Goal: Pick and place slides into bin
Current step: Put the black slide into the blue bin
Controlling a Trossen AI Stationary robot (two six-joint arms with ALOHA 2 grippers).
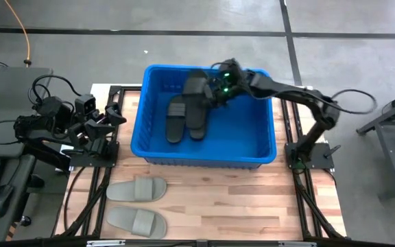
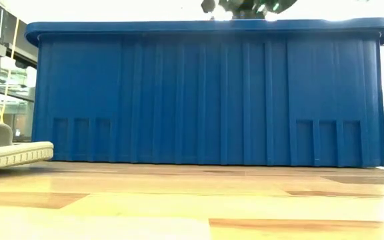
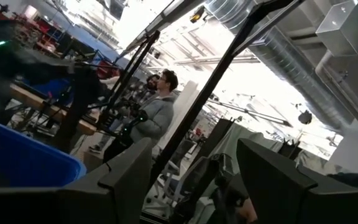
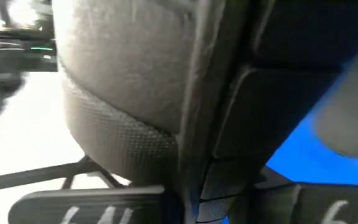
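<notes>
Bench (image 1: 252, 206): pale wood top carrying everything; I see its near half mostly bare except at the near-left corner.
Bin (image 1: 266, 130): the big bright blue tub sits across the far half of the bench; in the low view its ribbed wall (image 2: 205, 100) fills the picture.
Right arm: reaches in from its base at the bench's right edge, over the bin's right rim.
Left arm: parked folded at the bench's far-left edge, off the work.
Black slides in bin (image 1: 184, 116): two or three lie overlapping on the bin floor, toward its far-left part; I cannot count them cleanly.
Held black slide (image 1: 199, 86): hangs tilted over the bin's far side, just above the others; the right wrist view shows its textured strap (image 4: 123, 93) filling the picture.
Grey slides (image 1: 137, 206): two lie side by side at the bench's near-left corner, outside the bin, well apart from it; one sole edge shows in the low view (image 2: 12, 155).
Right gripper (image 1: 219, 88): clamped on the held black slide, above the bin's far half.
Left gripper (image 1: 108, 118): fingers (image 3: 129, 180) apart, holding nothing.
Risk: I judge the slide sits close to the far rim; letting go there could catch the rim or tip it out behind the bin.
Risk: dropped onto the pile, it may lean on the wall and crowd the black slides.
</notes>
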